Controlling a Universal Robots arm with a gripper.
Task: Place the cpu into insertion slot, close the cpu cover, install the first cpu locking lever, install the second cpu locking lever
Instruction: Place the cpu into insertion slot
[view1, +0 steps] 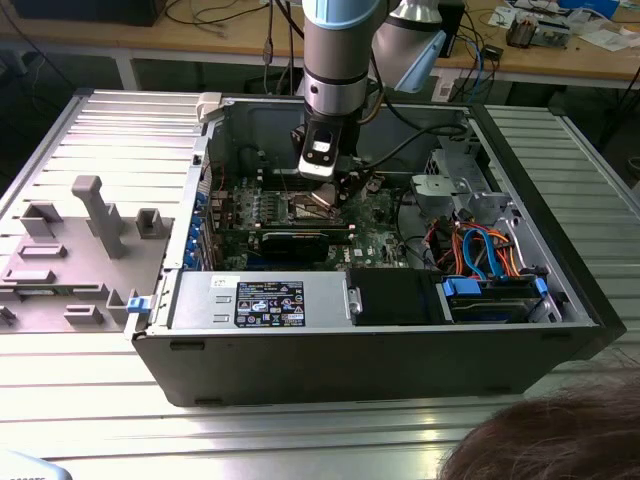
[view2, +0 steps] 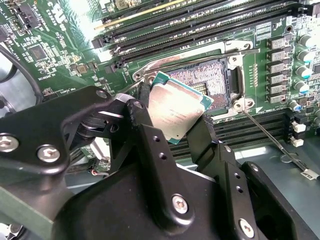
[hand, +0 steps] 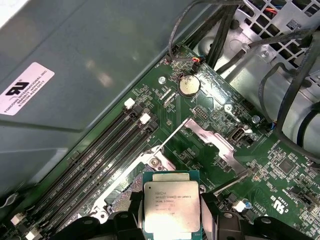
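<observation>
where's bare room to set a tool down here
Free: the ribbed table in front of the computer case and the strip on the exterior view's right. Crowded: the grey fixture tray, and inside, where the gripper holds the cpu.

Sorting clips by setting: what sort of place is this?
Probably a lab or workshop bench: an open computer case lies on a ribbed metal table, a cluttered desk stands behind, and the gripper holds a cpu above the motherboard.
</observation>
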